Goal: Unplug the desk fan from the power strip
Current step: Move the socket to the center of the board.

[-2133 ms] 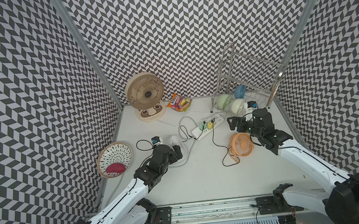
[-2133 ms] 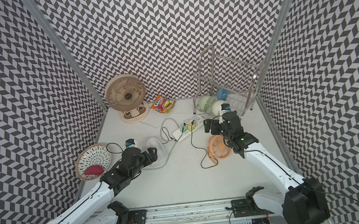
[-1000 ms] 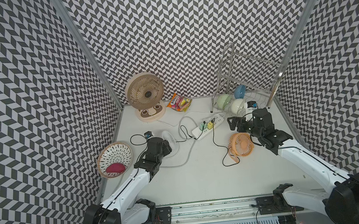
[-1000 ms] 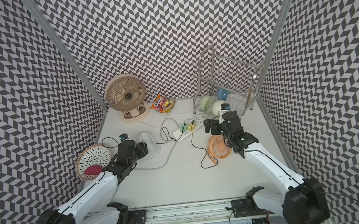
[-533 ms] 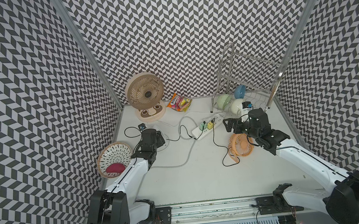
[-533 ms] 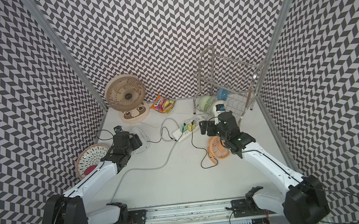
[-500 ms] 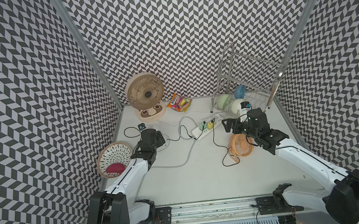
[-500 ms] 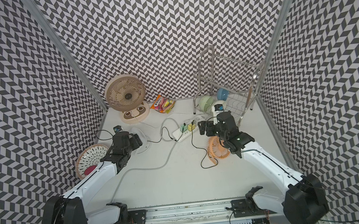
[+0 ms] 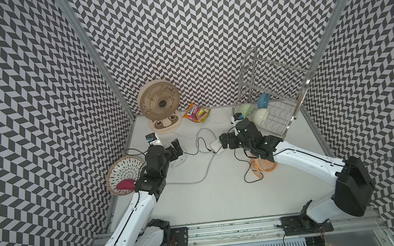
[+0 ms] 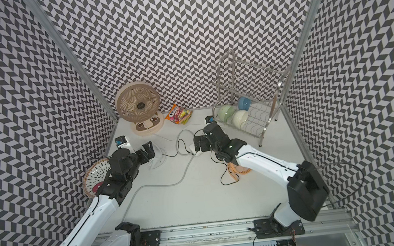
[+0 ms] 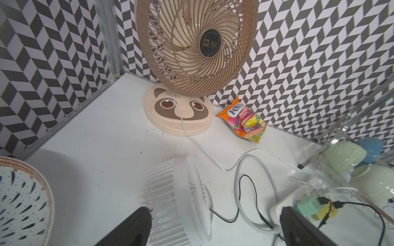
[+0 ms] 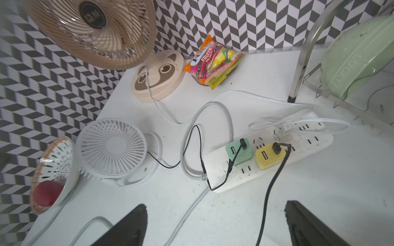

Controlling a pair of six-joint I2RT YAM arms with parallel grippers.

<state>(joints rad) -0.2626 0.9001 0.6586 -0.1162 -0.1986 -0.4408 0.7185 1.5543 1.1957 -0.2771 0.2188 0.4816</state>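
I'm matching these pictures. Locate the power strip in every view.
In a top view: the power strip mid-table, all but its cord end hidden by the right gripper.
In a top view: power strip likewise.
Left wrist: partly seen, carrying the green adapter.
Right wrist: fully in view, yellow adapter beside the green.
Shared landmark: the beige fan.

You can read "FOX'S" and "FRUITS" on the orange candy bag [image 11: 243, 119]. The green bowl [image 12: 351, 53] carries raised letters beginning "LUCK".

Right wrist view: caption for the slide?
Open right claw hovers before the power strip, green adapter and yellow adapter plugged in, small white fan nearby.
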